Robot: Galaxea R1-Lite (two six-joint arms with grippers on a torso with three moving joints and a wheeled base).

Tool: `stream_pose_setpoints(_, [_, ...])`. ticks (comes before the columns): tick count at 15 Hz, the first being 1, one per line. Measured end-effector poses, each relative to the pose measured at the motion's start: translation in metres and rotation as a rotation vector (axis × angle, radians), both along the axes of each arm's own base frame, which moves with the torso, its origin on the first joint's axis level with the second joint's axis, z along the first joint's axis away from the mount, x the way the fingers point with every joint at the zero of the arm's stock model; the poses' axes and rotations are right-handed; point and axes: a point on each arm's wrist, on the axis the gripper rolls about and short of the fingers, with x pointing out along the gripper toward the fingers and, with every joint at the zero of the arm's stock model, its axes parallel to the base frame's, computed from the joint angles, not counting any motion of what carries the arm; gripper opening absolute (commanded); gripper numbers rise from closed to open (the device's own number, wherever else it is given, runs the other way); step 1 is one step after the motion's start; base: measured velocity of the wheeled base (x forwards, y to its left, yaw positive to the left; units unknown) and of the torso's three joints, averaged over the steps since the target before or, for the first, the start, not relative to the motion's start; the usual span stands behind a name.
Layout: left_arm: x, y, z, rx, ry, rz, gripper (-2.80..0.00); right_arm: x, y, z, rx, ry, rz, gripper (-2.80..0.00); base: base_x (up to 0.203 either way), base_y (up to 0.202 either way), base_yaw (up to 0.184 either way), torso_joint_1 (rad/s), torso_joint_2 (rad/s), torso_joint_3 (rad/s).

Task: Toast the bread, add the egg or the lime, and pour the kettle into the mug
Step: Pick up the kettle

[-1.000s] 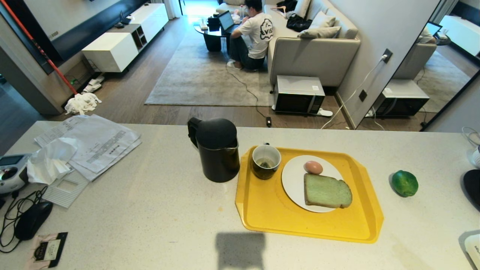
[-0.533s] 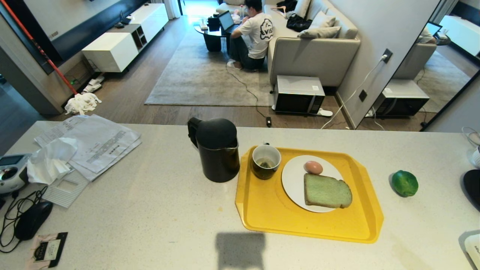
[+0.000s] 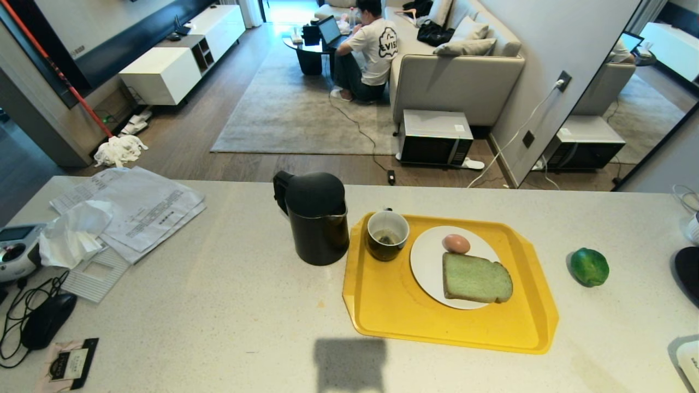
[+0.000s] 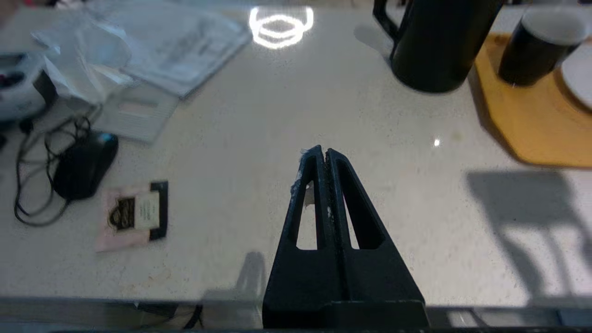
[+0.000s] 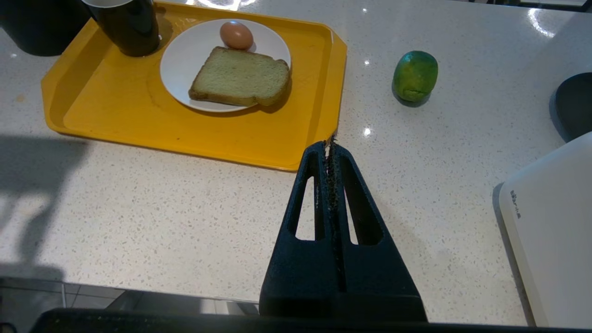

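On the counter [image 3: 218,305], bread [image 3: 477,279] and egg [image 3: 456,243] share a plate [image 3: 428,267].

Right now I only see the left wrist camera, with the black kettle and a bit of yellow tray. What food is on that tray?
Observer: A white plate on the yellow tray holds a slice of bread with a brown egg beside it.
Operator: Is there a lime too?
Observer: Yes, the lime lies on the counter, off the tray, on its right side in the head view.
Operator: Where's the other claw?
Observer: The right claw is shut and empty, above the counter near the tray's corner.
Operator: Anything inside the mug?
Observer: The mug has something small and dark at the bottom; I cannot tell what.
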Motion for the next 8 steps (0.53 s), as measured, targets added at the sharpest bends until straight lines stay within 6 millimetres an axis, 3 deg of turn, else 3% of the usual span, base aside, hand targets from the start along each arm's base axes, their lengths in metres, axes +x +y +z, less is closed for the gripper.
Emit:
stream_pose_setpoints(2, [-0.004, 0.0, 0.034, -0.017, -0.039, -0.009, -2.8, 0.0, 0.0, 0.0, 0.0, 0.0, 0.0, -2.8, 0.0, 0.0, 0.0, 0.0, 0.0, 0.0])
stream_pose_setpoints(4, [-0.002, 0.001, 0.087, -0.063, -0.084, -0.04, -2.8, 0.0, 0.0, 0.0, 0.0, 0.0, 0.0, -2.8, 0.0, 0.0, 0.0, 0.0, 0.0, 0.0])
stream_pose_setpoints(6, [0.015, 0.001, 0.133, -0.11, -0.09, -0.078, -2.8, 0.0, 0.0, 0.0, 0.0, 0.0, 0.0, -2.8, 0.0, 0.0, 0.0, 0.0, 0.0, 0.0])
stream_pose_setpoints(8, [0.045, -0.002, 0.158, -0.136, -0.07, -0.126, -2.8, 0.0, 0.0, 0.0, 0.0, 0.0, 0.0, -2.8, 0.0, 0.0, 0.0, 0.0, 0.0, 0.0])
